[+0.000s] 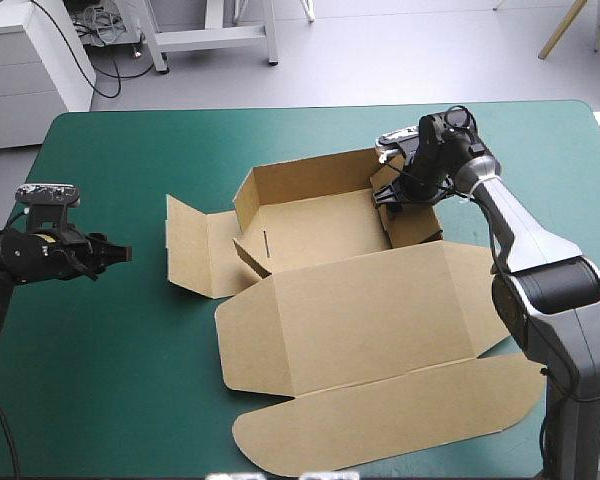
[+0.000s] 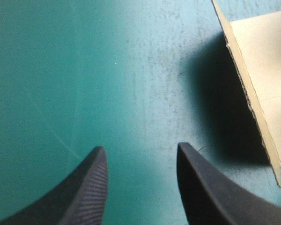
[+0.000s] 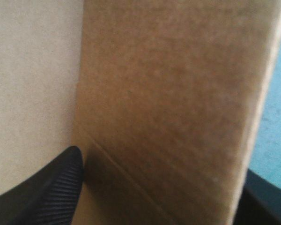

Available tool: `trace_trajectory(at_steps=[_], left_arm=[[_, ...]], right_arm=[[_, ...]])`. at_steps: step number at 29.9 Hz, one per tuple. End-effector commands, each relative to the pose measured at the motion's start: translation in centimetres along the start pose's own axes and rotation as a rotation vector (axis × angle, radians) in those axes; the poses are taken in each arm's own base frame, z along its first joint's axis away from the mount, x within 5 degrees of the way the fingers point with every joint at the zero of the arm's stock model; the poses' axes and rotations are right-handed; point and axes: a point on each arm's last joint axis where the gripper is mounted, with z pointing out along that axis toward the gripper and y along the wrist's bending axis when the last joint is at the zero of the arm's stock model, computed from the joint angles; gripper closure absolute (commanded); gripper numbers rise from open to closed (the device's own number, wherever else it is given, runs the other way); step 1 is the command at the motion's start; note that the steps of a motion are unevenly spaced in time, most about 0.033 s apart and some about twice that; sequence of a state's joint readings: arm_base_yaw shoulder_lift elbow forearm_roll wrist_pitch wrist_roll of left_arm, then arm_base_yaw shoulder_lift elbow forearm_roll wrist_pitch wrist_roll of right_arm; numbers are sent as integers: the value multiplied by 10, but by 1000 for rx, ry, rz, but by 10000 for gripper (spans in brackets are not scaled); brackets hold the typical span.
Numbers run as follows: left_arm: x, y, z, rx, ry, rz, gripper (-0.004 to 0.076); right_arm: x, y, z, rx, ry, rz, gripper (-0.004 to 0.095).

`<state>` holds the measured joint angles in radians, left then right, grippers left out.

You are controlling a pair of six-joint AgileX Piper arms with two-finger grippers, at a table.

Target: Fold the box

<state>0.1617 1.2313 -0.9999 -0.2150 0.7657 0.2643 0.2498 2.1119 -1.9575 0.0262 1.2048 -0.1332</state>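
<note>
The right arm's jaws stand wide open astride the right side wall of the brown box. One black finger is on the wall's inner side, the other shows just past its outer edge, and nothing is gripped. The left arm's jaws are open too, their fingers apart over the bare teal-green cover and holding nothing. The box's left flap lies ahead of them and to one side, not touching. The box sits in the middle of the counter as an open tray, its back and side walls raised. The left flap stands up outside the tray, and the broad lid lies flat toward the counter's near edge.
</note>
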Motion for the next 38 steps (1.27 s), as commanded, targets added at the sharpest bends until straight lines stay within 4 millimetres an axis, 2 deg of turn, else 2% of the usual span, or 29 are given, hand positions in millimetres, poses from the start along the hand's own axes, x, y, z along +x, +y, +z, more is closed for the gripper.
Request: trace_trajectory(at_steps=[1, 6, 11, 15, 20, 27, 33, 38], left_arm=[[-9, -2, -15, 0, -88, -6, 396], [-9, -2, -15, 1, -84, -4, 396], [-9, -2, -14, 0, -82, -3, 396], [-9, -1, -14, -8, -80, 5, 396], [-9, -1, -14, -11, -81, 7, 396], [-10, 0, -14, -18, -91, 12, 396], [-15, 1, -14, -32, -142, 12, 396], [-17, 0, -11, -9, -158, -32, 396]], right_arm=[[-5, -4, -33, 27, -105, 4, 439], [-4, -4, -33, 32, -92, -9, 930], [-4, -4, -34, 30, -89, 9, 914], [-3, -8, -49, 6, -134, 43, 917], [4, -25, -82, -15, -214, 88, 916], [23, -47, -142, -20, -338, 127, 923], [42, -55, -188, -117, -464, 155, 927], [55, -57, -219, -151, -551, 166, 927]])
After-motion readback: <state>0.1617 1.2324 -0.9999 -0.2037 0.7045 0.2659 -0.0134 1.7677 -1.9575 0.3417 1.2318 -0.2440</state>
